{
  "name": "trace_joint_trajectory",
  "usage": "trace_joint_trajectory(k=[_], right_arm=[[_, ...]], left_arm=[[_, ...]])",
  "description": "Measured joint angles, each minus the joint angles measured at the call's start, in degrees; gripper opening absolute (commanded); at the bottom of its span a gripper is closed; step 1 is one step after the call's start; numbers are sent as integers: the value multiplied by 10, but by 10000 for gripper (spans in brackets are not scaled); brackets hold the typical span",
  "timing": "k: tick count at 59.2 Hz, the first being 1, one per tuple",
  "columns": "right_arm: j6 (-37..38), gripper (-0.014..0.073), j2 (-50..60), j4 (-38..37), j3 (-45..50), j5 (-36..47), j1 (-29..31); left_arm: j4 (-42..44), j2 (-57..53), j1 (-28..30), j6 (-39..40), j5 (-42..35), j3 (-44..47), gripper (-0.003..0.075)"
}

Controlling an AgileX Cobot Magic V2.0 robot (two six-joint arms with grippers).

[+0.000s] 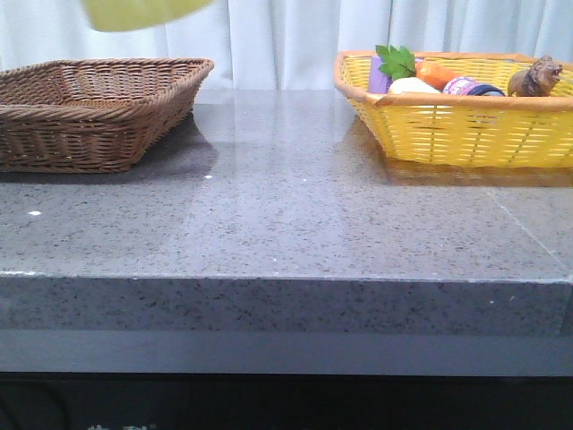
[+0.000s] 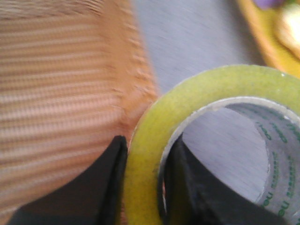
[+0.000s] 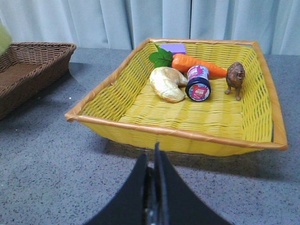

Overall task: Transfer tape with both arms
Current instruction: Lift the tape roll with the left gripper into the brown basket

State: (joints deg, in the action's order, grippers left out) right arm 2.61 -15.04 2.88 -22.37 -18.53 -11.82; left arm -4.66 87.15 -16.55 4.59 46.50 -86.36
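front view barely shows the tape (image 1: pixel 148 12), just a yellow-green blob cut off at 11 o'clock on the frame edge, hanging high above the brown wicker basket (image 1: pixel 89 112). no arm visible there at all.

left wrist view tells the real story: the left gripper (image 2: pixel 145 183) is clamped on the roll's wall, one black finger outside, the other inside the white core with the green lettering. the tape (image 2: pixel 154 154) is up in the air, with the brown basket (image 2: pixel 56 93) blurred underneath and a sliver of the yellow basket (image 2: pixel 267 37) off at 1 o'clock.

right wrist view has the right gripper (image 3: pixel 153 187) with its fingers pressed together on nothing, hovering over the grey table (image 3: pixel 51 178) just short of the yellow basket (image 3: pixel 187 136). that basket holds a carrot (image 3: pixel 197 65), a croissant-looking thing (image 3: pixel 167 83), a small jar (image 3: pixel 198 83) and a lion figurine (image 3: pixel 235 77).

so my read: tape's with the left arm, near the drop into the brown basket. next it needs to come down over the basket floor, then let go.
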Motion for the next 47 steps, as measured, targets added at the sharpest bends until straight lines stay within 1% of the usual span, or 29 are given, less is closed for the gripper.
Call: trace_joint_trajectory(k=[6,15,18,22,25,27,47], right_arm=[[0,-90,0,0,0,0,0],[0,-90,0,0,0,1,0],[0,-90,0,0,0,2,0],[0,-90,0,0,0,2,0],[0,-90,0,0,0,2,0],[0,-90,0,0,0,2,0],[0,-90,0,-1,0,2,0]], left_arm=[[8,11,53,0,0,-4,64],[11,60,94,0,-5,-4,75],[11,78,101,0,-7,-4,100],[11,100,108,0,-7,-4,154],[11,113,110,0,-7,-4,211],[11,120,110,0,-7,-4,232],[1,135,110,0,-19,-4,377]])
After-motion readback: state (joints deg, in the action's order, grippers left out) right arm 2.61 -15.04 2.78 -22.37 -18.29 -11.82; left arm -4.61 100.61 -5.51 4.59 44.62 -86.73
